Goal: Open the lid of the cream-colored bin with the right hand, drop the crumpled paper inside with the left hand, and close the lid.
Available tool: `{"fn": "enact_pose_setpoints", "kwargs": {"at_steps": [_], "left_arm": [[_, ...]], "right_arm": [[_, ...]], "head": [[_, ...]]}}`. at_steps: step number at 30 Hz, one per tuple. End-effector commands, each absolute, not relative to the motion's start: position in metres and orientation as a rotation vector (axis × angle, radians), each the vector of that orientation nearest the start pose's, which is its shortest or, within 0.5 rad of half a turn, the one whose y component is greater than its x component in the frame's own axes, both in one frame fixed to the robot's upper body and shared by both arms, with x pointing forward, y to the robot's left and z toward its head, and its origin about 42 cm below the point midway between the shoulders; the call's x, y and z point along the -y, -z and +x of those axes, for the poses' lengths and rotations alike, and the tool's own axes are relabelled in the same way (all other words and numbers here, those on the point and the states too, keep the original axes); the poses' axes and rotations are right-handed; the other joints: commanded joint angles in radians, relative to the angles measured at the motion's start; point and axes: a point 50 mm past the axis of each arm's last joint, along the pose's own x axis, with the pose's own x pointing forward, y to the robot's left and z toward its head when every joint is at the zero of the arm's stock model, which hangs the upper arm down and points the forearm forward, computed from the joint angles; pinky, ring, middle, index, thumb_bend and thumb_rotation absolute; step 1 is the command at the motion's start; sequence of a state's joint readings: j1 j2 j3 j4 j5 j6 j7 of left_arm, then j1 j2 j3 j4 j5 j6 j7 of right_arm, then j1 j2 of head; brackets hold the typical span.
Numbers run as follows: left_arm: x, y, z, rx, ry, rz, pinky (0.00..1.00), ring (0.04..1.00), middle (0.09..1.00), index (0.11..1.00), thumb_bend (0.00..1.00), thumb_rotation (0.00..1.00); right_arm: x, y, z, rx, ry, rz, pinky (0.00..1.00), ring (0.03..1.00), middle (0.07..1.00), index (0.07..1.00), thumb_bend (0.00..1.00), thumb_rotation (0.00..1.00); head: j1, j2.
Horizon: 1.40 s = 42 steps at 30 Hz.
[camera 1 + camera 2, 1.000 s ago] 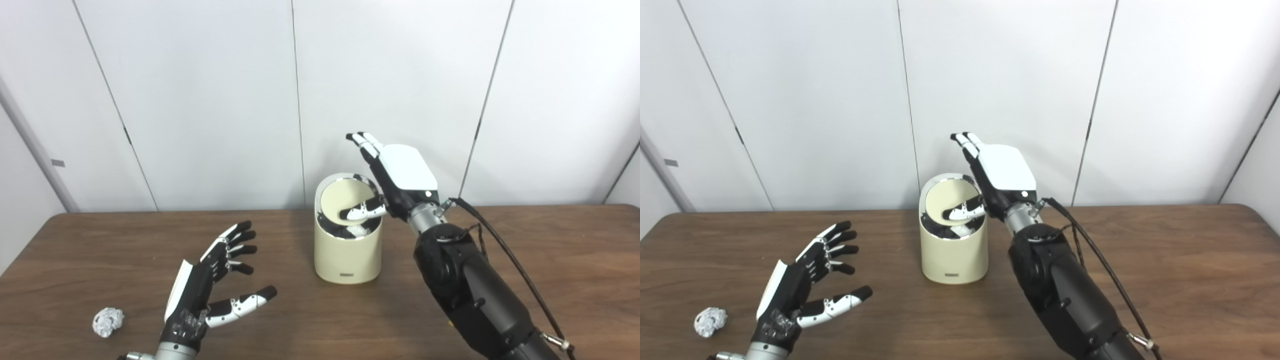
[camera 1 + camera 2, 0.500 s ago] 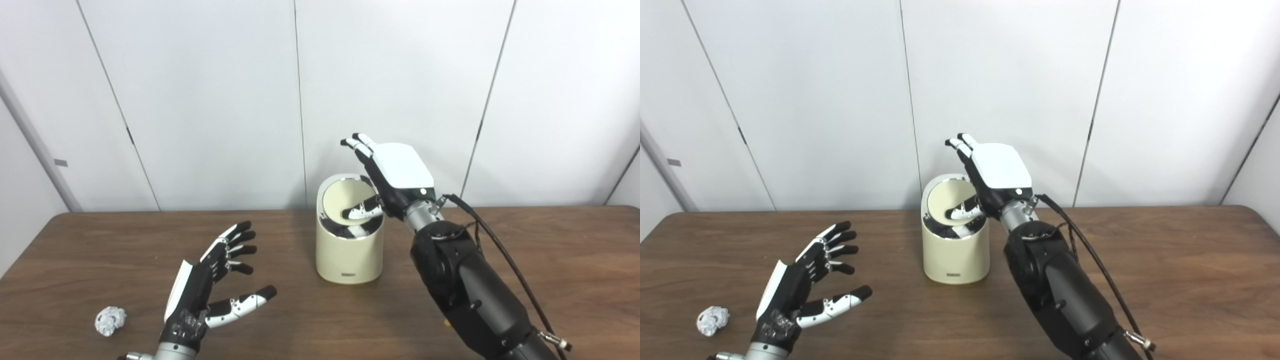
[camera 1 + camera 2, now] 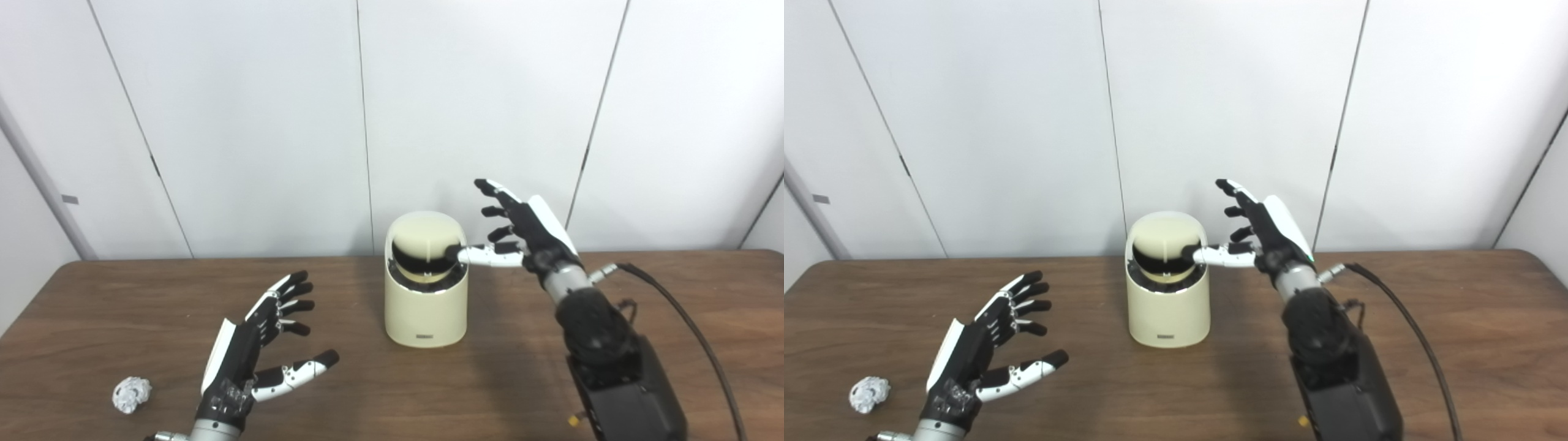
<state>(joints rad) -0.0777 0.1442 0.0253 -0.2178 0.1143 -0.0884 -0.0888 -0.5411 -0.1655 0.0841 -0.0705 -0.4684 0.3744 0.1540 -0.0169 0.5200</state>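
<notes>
Cream-colored bin (image 3: 425,300) standing mid-table (image 3: 551,380), its domed lid (image 3: 425,242) tilting part-way. Right hand (image 3: 527,233) spreading wide just right of the bin — thumb tip touching the lid, gripping nothing. Left hand (image 3: 257,343) hovering open, empty, left of the bin. Crumpled paper (image 3: 131,394) lying farther left.

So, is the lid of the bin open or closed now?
Partly open: the lid is tilted, showing a dark gap in the bin, with the right hand touching its edge.

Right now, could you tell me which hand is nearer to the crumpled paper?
Left. The left hand hovers open just right of the crumpled paper, not touching it. The right hand is far across the table, beside the cream-colored bin.
</notes>
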Motion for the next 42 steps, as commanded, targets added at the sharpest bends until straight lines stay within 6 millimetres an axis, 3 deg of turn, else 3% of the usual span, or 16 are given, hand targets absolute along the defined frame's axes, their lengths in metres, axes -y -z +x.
{"fn": "enact_pose_setpoints", "kwargs": {"at_steps": [1, 8, 17, 32, 35, 37, 40, 42], "left_arm": [[-0.245, -0.202, 0.302, 0.444, 0.084, 0.275, 0.61, 0.776, 0.855, 0.889, 0.70, 0.07], [-0.248, -0.202, 0.303, 0.450, 0.084, 0.280, 0.62, 0.771, 0.850, 0.890, 0.71, 0.08], [-0.248, -0.203, 0.305, 0.449, 0.089, 0.291, 0.63, 0.778, 0.852, 0.890, 0.71, 0.09], [-0.246, -0.203, 0.305, 0.444, 0.090, 0.288, 0.61, 0.772, 0.849, 0.887, 0.71, 0.07], [-0.244, -0.202, 0.305, 0.444, 0.090, 0.286, 0.62, 0.773, 0.851, 0.888, 0.71, 0.07], [-0.240, -0.202, 0.305, 0.447, 0.088, 0.285, 0.60, 0.767, 0.848, 0.886, 0.71, 0.06], [-0.230, -0.201, 0.306, 0.453, 0.087, 0.292, 0.57, 0.756, 0.842, 0.880, 0.72, 0.07], [-0.222, -0.200, 0.307, 0.451, 0.088, 0.294, 0.58, 0.753, 0.842, 0.883, 0.72, 0.08]], "right_arm": [[0.206, -0.290, 0.410, 0.321, -0.088, -0.627, 0.68, 0.899, 0.961, 0.939, 0.84, 0.29], [0.232, -0.256, 0.374, 0.341, -0.104, -0.631, 0.77, 0.904, 0.958, 0.944, 0.87, 0.33], [0.255, -0.220, 0.344, 0.357, -0.125, -0.611, 0.78, 0.899, 0.968, 0.956, 0.89, 0.38], [0.256, -0.213, 0.337, 0.358, -0.123, -0.622, 0.83, 0.911, 0.975, 0.958, 0.88, 0.34], [0.256, -0.213, 0.338, 0.359, -0.128, -0.616, 0.82, 0.908, 0.970, 0.952, 0.88, 0.32], [0.258, -0.213, 0.337, 0.359, -0.129, -0.610, 0.82, 0.904, 0.968, 0.950, 0.88, 0.29], [0.268, -0.211, 0.336, 0.360, -0.131, -0.615, 0.79, 0.889, 0.969, 0.951, 0.88, 0.25], [0.276, -0.209, 0.337, 0.353, -0.137, -0.627, 0.79, 0.894, 0.978, 0.965, 0.85, 0.22]], "head": [[-0.004, 0.005], [-0.004, -0.002], [-0.006, -0.007], [0.001, -0.008], [0.062, -0.007], [0.128, -0.006], [0.285, -0.013], [0.332, -0.017]]}}
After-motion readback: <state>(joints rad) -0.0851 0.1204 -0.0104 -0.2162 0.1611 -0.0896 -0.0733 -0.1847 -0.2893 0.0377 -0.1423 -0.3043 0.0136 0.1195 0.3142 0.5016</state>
